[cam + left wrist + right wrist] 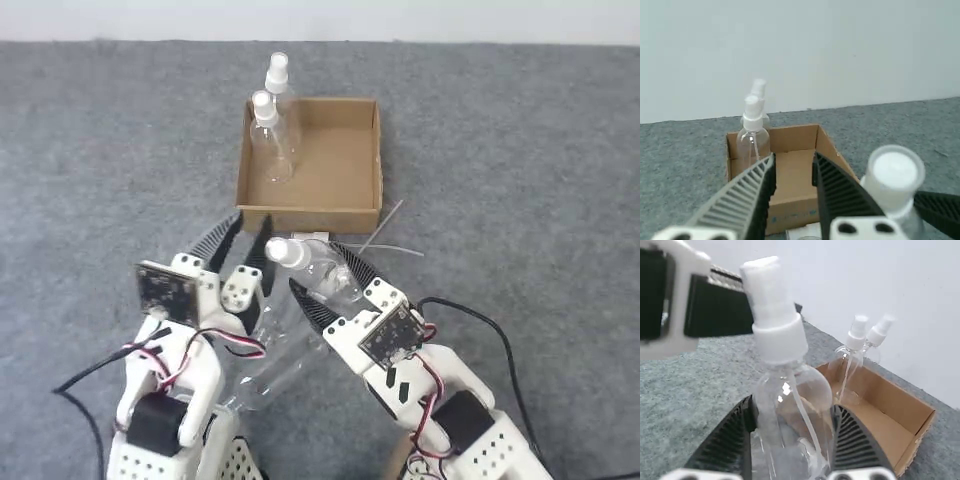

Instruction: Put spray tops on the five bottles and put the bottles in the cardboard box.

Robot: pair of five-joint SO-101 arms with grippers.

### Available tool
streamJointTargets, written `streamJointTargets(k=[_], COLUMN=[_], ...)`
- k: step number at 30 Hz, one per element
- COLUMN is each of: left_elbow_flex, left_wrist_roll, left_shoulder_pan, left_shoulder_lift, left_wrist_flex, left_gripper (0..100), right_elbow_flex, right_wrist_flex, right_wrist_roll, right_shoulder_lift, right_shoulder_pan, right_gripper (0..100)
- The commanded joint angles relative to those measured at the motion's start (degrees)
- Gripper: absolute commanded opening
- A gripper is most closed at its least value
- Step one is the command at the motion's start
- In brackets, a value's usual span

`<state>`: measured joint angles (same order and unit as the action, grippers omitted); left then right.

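One clear bottle (790, 410), white spray top (772, 315)

Soft, even light, faint shadows inside the cardboard box (335, 160), small glints on the bottle (790, 390).

Plain lab bench: grey felt table (520, 150), bare white wall (840, 45).

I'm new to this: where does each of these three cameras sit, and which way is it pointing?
High view: fixed above the table, looking down on the cardboard box and both arms' backs.
Left wrist view: on the left arm, facing the box past its own open left claw.
Right wrist view: on the right arm, facing the box past its right claw, shut on a capped bottle.
Shared: both wrist views show the box and two standing bottles at one corner.
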<state>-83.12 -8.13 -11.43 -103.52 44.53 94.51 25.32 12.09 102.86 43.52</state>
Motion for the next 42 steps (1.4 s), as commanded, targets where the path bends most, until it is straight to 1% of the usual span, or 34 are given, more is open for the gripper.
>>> streamJointTargets(k=[1,7,20,23,26,39,42], left_elbow_flex=[0.0,-0.4,-0.3,-0.4,-0.3,-0.3,0.0], left_wrist_roll=[1.6,3.9,4.2,6.9,7.7,7.8,9.3], left_shoulder_pan=[-3.1,-7.4,-7.8,-10.5,-12.2,-12.5,-12.7], left_shoulder_lift=[-0.5,-0.4,-0.5,-0.4,-0.5,-0.5,-0.6], left_wrist_flex=[-1.8,-1.2,-0.2,0.2,1.8,2.2,3.3], left_gripper=[11,11,11,11,11,11,11], right_elbow_flex=[-4.8,-4.8,-4.7,-4.7,-4.7,-4.3,-4.3], right_wrist_flex=[-1.5,-1.1,-0.8,-0.8,-0.7,-0.7,-0.7], right_wrist_roll=[-0.3,-0.3,-0.3,0.0,0.1,0.1,-0.3], right_shoulder_lift=[1.2,1.2,1.2,1.2,1.2,1.2,1.2], right_shoulder_pan=[-0.3,-0.3,-0.5,-0.7,-0.7,-0.9,-2.5], right_gripper=[0.6,0.6,0.6,0.6,0.6,0.6,0.6])
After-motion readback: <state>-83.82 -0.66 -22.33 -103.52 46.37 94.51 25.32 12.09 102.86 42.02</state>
